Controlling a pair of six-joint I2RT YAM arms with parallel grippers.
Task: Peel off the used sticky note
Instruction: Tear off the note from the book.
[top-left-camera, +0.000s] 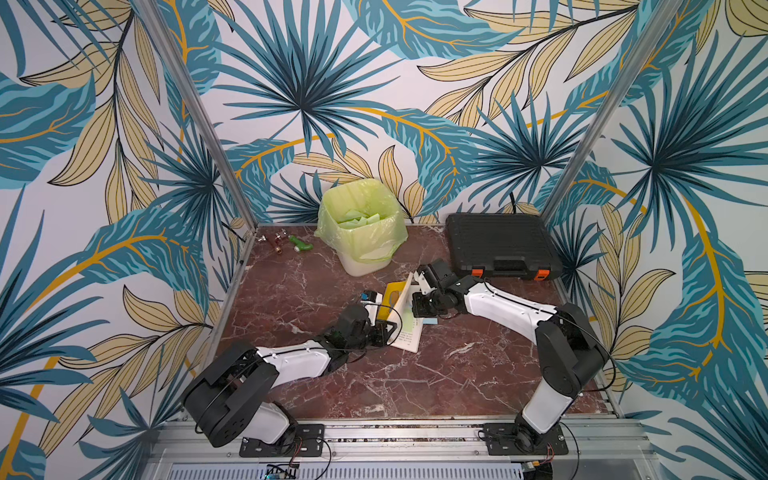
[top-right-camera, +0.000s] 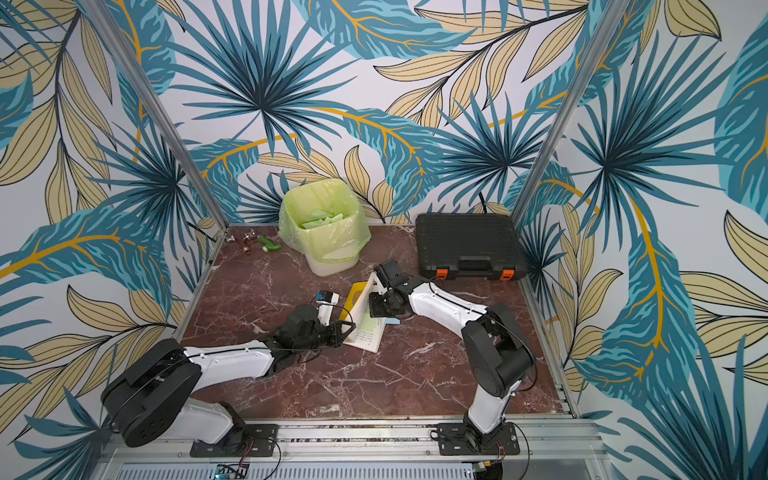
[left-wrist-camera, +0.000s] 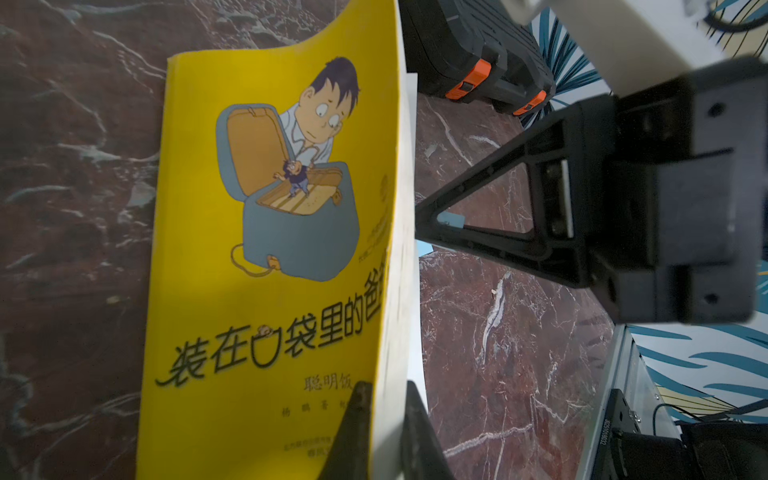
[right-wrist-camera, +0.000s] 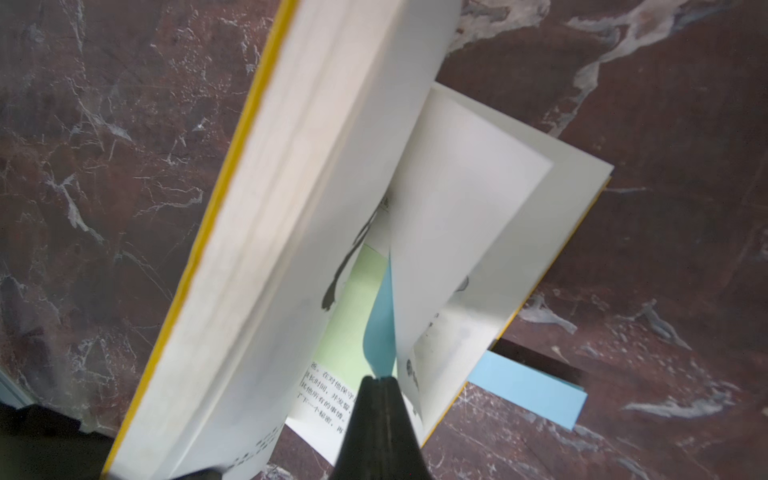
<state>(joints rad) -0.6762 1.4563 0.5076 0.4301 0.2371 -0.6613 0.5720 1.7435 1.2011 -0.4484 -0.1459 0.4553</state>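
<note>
Right wrist view gives us the clearest count: one book, standing half open on the table, and three sticky notes. One blue note rises curled from the open page, and the right gripper has its fingertips pressed together on that note's free end. One green note lies flat on the same page, just beside the blue note. A second blue slip pokes out from under the book's edge onto the table.

From the left wrist view we see the left gripper clamped on the book's raised part, one finger on the yellow cover and one on the page side, holding it up.

Both top views show two arms meeting at the book in the middle of the table. Behind stand one bin lined with a green bag, pale green scraps inside, and one black case with two orange latches. At the far left corner lies a cluster of fittings, one of them green, too small for us to count.
</note>
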